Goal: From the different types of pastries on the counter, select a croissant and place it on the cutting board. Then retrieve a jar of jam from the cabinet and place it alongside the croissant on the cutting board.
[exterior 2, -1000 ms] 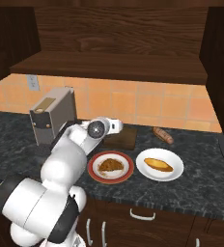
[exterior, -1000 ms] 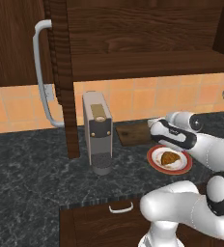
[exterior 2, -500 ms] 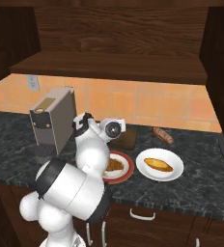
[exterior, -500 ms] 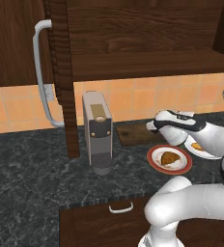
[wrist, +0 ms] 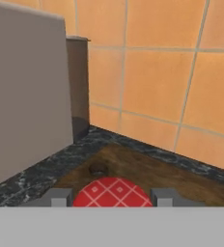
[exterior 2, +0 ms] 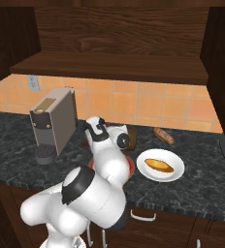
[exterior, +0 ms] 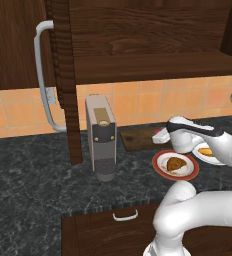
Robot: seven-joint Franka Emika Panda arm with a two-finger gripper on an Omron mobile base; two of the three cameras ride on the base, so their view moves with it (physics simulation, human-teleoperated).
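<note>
A round red jar (wrist: 112,193) with white check lines is seen between the two finger tips (wrist: 58,197). The jaws are set about half apart, and the jar seems to be pinched by its two sides. It is held low over the board (wrist: 147,171), near the board's front edge. It cannot be told if the jar is touching the board.

The board (exterior: 135,139) is laid on the dark table (exterior: 33,175), against the orange wall tiles. A grey coffee machine (exterior: 100,137) is stood just to the left of the board. The croissant (exterior: 175,163) is found in front of the board, on a red-rimmed plate (exterior: 160,170). It is not yet put on the board.

The jar is thought to be small, light and hard. It is likely made of glass, so it could be cracked if it is dropped. Its round sides may be slippery, so it is best held across the middle, with one finger tip on each side. It should be kept upright and set down gently. The croissant is thought to be soft and flaky, so it should be squeezed only a little, across its fat middle.
</note>
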